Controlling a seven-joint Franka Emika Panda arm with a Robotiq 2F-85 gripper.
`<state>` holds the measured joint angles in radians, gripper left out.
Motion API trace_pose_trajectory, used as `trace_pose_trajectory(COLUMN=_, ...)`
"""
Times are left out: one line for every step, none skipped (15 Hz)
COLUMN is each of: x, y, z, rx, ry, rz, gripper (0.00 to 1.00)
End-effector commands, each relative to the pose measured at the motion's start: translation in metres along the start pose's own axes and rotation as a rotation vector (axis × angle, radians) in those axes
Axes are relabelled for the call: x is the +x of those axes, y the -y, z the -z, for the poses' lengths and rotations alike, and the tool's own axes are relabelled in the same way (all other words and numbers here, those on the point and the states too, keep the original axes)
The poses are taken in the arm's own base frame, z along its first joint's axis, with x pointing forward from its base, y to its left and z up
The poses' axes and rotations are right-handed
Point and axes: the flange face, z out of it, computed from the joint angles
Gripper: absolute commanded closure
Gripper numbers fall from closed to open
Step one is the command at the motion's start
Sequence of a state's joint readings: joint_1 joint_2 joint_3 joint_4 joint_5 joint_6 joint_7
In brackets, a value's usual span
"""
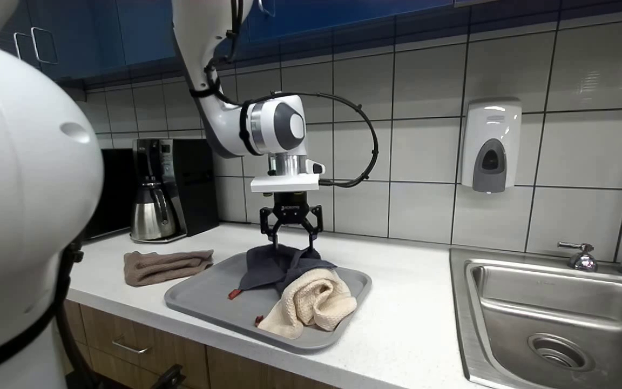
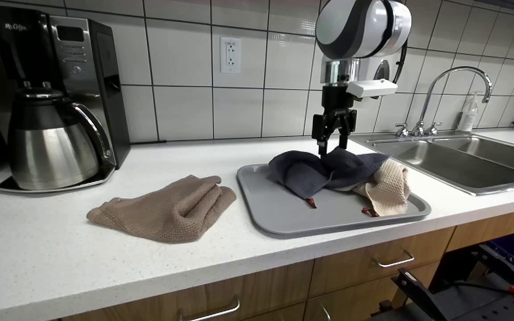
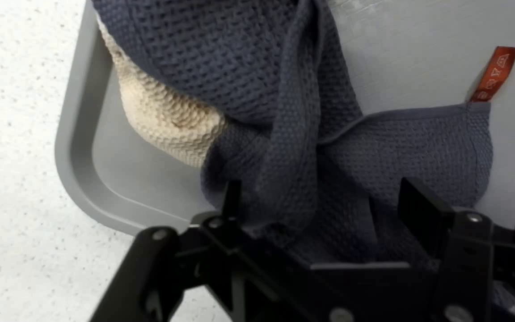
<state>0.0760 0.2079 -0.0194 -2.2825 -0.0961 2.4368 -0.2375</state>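
A crumpled dark blue towel (image 1: 268, 268) with a red tag lies on a grey tray (image 1: 203, 297). My gripper (image 1: 293, 248) points straight down over the blue towel, its fingers apart. In the wrist view the fingers (image 3: 322, 194) stand on either side of folds of the blue towel (image 3: 248, 67); whether they touch it I cannot tell. A cream towel (image 1: 316, 300) lies bunched beside the blue one on the tray, partly under it in the wrist view (image 3: 163, 120). A brown towel (image 2: 167, 211) lies on the counter beside the tray.
A coffee maker (image 2: 60, 98) with a steel carafe stands at the back, by the brown towel's side. A steel sink (image 1: 548, 313) with a faucet (image 2: 453, 76) is set into the counter. A soap dispenser (image 1: 492, 146) hangs on the tiled wall. Blue cabinets (image 1: 343, 19) hang above.
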Motion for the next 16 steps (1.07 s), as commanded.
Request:
trace_pose_trajectory(x=0.001, y=0.011, z=0.028, rx=-0.001, ry=-0.034, rz=0.037, gripper=0.0)
trace_pose_trajectory(x=0.003, y=0.015, z=0.032, rx=-0.001, ry=-0.045, rz=0.043, gripper=0.0)
trace_pose_trajectory(x=0.005, y=0.02, z=0.036, rx=0.001, ry=-0.053, rz=0.045, gripper=0.0)
trace_pose_trajectory(x=0.007, y=0.025, z=0.039, rx=0.004, ry=-0.059, rz=0.049, gripper=0.0)
trace_pose_trajectory(x=0.01, y=0.029, z=0.041, rx=0.01, ry=-0.058, rz=0.045, gripper=0.0)
trace_pose_trajectory(x=0.012, y=0.034, z=0.042, rx=0.016, ry=-0.063, rz=0.039, gripper=0.0)
trace_pose_trajectory(x=0.015, y=0.039, z=0.043, rx=0.028, ry=-0.067, rz=0.03, gripper=0.0)
trace_pose_trajectory(x=0.017, y=0.044, z=0.043, rx=0.038, ry=-0.072, rz=0.022, gripper=0.0)
trace_pose_trajectory(x=0.02, y=0.048, z=0.044, rx=0.049, ry=-0.078, rz=0.01, gripper=0.0)
trace_pose_trajectory(x=0.022, y=0.053, z=0.045, rx=0.066, ry=-0.08, rz=-0.007, gripper=0.0)
trace_pose_trajectory(x=0.025, y=0.058, z=0.046, rx=0.081, ry=-0.08, rz=-0.027, gripper=0.0)
trace_pose_trajectory(x=0.027, y=0.063, z=0.047, rx=0.093, ry=-0.082, rz=-0.048, gripper=0.0)
trace_pose_trajectory(x=0.029, y=0.067, z=0.047, rx=0.104, ry=-0.082, rz=-0.064, gripper=0.0)
trace_pose_trajectory(x=0.031, y=0.072, z=0.048, rx=0.11, ry=-0.083, rz=-0.075, gripper=0.0)
trace_pose_trajectory(x=0.033, y=0.078, z=0.049, rx=0.115, ry=-0.081, rz=-0.08, gripper=0.0)
trace_pose_trajectory(x=0.035, y=0.083, z=0.048, rx=0.111, ry=-0.078, rz=-0.082, gripper=0.0)
